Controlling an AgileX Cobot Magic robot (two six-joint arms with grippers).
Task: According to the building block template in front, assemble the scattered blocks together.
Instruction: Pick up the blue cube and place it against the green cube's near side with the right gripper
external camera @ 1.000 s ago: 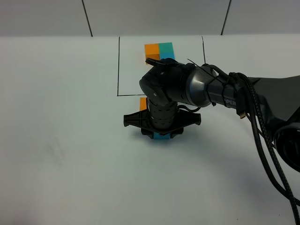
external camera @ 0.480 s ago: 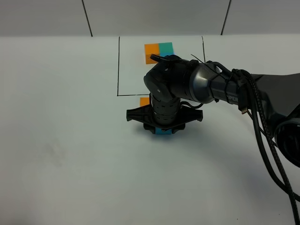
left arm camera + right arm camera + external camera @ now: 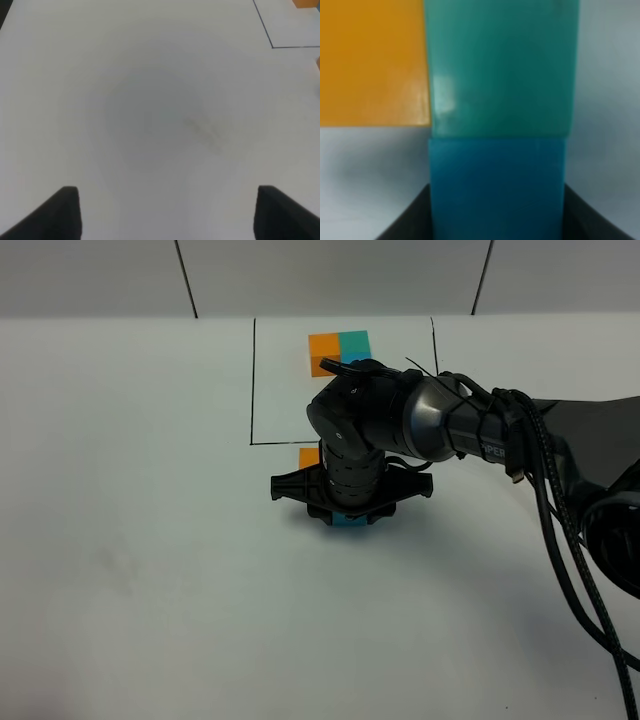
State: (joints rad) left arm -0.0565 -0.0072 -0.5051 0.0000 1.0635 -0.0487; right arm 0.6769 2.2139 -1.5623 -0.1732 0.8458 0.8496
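The right gripper (image 3: 349,508) points straight down at the table (image 3: 150,570), just on the near side of the drawn rectangle (image 3: 252,380) at the far middle of the table. In the right wrist view its dark fingers (image 3: 402,220) stand on both sides of the blue cube (image 3: 497,187), close against it; whether they press on it cannot be told from this blurred close view. The blue cube touches the teal cube (image 3: 502,67), and the orange cube (image 3: 372,62) sits flush against the teal one's side, so the three form an L. From above, only a corner of the orange cube (image 3: 308,456) and an edge of the blue cube (image 3: 350,523) show past the arm.

The template (image 3: 338,348) lies inside the rectangle, toward the far edge; orange and teal cubes side by side are visible, and part of a blue cube in front of the teal one.

The left gripper (image 3: 165,210) hangs over bare table toward the left side, fingertips (image 3: 65,212) wide apart, nothing between them.
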